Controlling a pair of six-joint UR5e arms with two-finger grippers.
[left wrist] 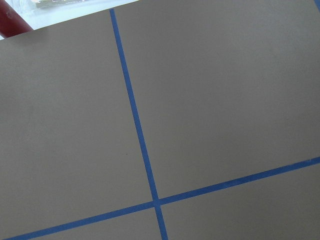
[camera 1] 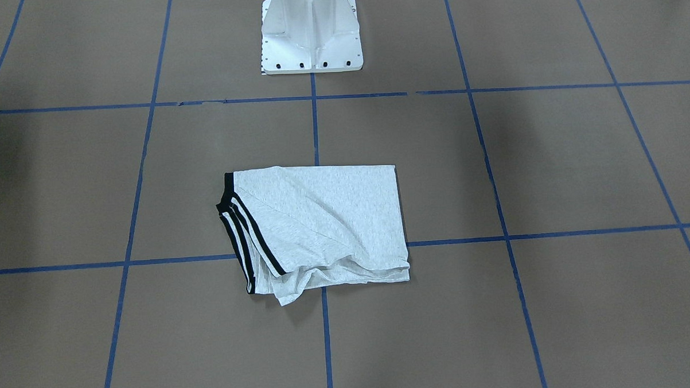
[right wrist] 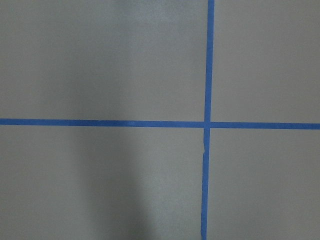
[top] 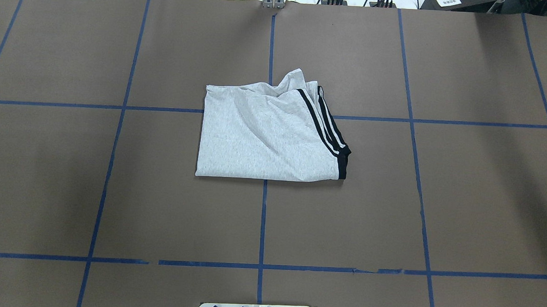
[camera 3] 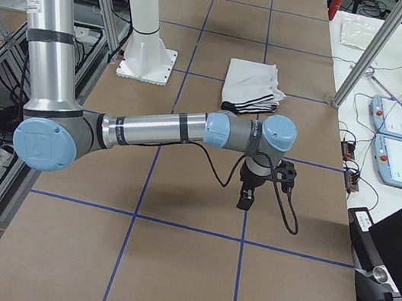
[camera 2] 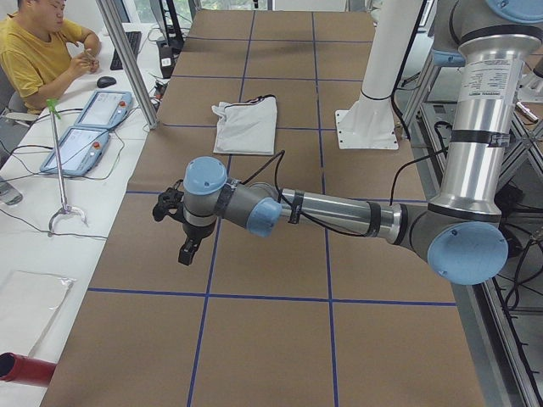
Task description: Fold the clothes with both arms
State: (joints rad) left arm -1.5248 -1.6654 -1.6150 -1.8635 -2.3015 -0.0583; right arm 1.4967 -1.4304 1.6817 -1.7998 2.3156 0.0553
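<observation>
The clothes are a single light grey T-shirt, folded into a rough rectangle at the table's middle, its black double stripes on one side. It also shows in both side views. Neither arm touches it. My left gripper hangs above the brown paper far from the shirt, at the table's left end. My right gripper hangs likewise at the right end. From these side views I cannot tell whether either is open or shut. The wrist views show mostly paper and blue tape.
The white pedestal base stands behind the shirt. Blue tape lines grid the brown paper. A seated person and two teach pendants are beside the table; a metal post rises at its edge.
</observation>
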